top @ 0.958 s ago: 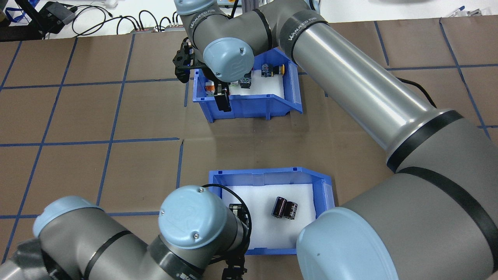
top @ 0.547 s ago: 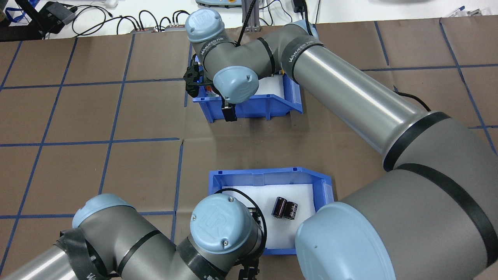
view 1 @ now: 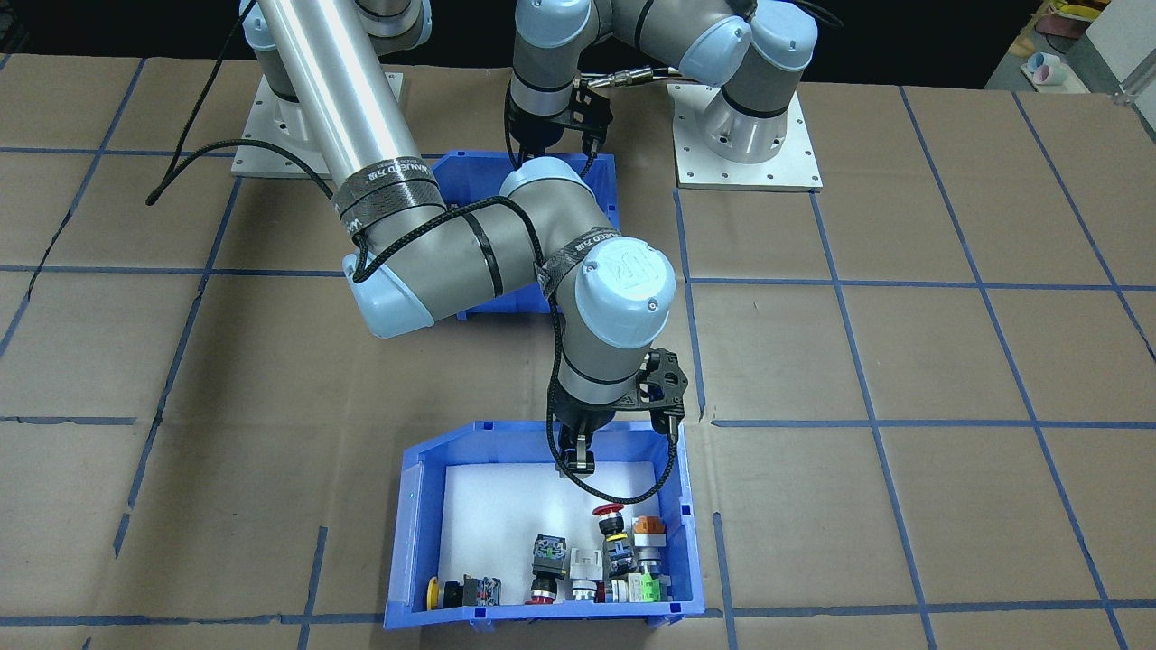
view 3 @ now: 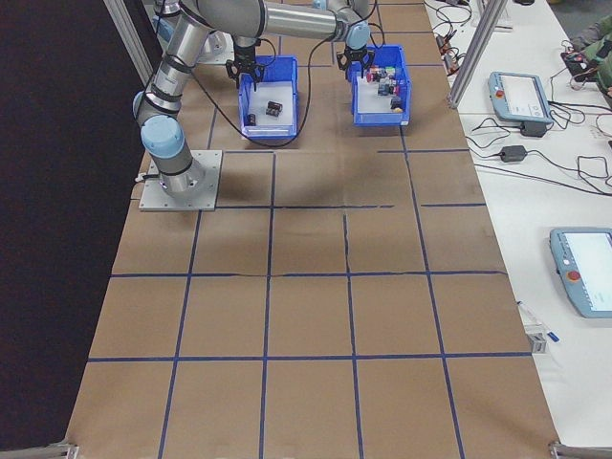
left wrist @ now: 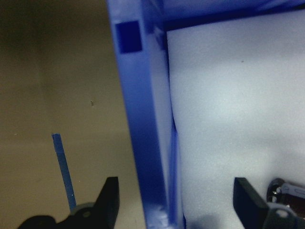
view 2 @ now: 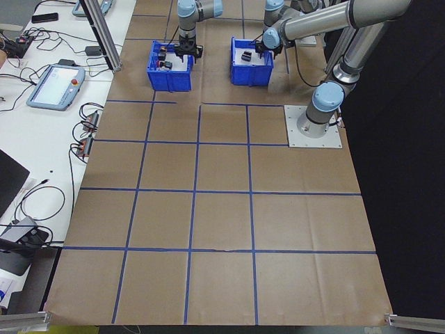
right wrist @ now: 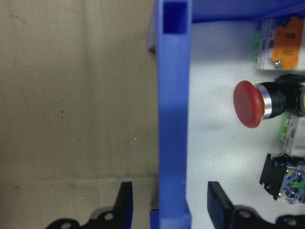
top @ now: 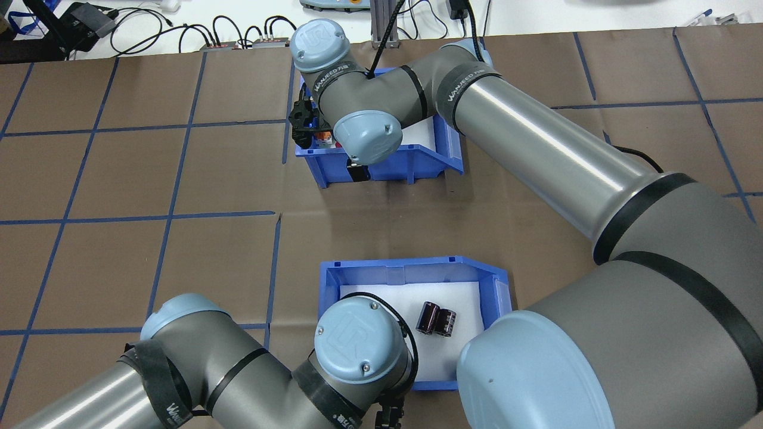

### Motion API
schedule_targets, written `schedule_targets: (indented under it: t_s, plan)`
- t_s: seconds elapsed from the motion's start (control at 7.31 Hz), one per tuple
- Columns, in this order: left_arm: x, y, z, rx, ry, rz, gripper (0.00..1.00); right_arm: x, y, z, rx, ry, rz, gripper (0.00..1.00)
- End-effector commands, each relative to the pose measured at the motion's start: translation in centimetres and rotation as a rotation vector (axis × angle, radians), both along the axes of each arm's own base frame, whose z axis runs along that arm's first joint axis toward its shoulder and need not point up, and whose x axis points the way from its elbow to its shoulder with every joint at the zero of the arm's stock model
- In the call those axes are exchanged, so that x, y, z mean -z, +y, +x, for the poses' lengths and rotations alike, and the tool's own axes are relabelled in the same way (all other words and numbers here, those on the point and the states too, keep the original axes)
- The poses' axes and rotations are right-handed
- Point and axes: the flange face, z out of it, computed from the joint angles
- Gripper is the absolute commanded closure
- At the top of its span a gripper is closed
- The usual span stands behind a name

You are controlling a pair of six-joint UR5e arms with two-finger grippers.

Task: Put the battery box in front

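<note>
— Where's your battery box [top: 411,271]?
— At six o'clock on the overhead, near the robot. Your left gripper [left wrist: 174,202] straddles its wall, jaws spread.
— And the right gripper [right wrist: 169,210]?
— Spread too, astride the switch bin [top: 387,164] wall at twelve o'clock.

Two blue bins [view 2: 170,66] side by side, an arm [view 2: 316,17] over each.
</note>
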Motion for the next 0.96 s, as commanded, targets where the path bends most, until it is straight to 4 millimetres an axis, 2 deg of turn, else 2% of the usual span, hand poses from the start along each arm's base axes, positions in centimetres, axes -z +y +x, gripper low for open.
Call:
schedule_targets:
  t_s: [0.0,0.14,0.27,0.55,0.68,0.82]
  plan:
    - [-0.1,-0.1,-0.5,-0.093,0.043,-0.006,1.0,-1.0,0.2,0.0,0.0,0.0,-0.009,0.95]
    - [-0.7,0.1,-0.5,-0.097,0.055,-0.019,1.0,-3.0,0.8,-0.6,0.003,0.011,0.003,0.96]
    - [-2.0,0.1,-0.1,-0.097,0.055,-0.06,1.0,-6.4,1.9,-2.0,0.007,0.018,0.003,0.97]
    - [-3.4,-0.6,1.4,-0.009,-0.005,-0.156,1.0,-10.2,1.2,-6.9,0.046,0.021,0.013,0.97]
    - [-4.6,-1.2,1.8,-0.012,0.002,-0.17,1.0,-11.3,0.3,-11.1,0.074,0.026,0.01,0.97]
    - [-5.4,-2.7,3.4,-0.026,0.004,-0.179,1.0,-11.2,-0.4,-16.0,0.102,0.027,0.017,0.97]
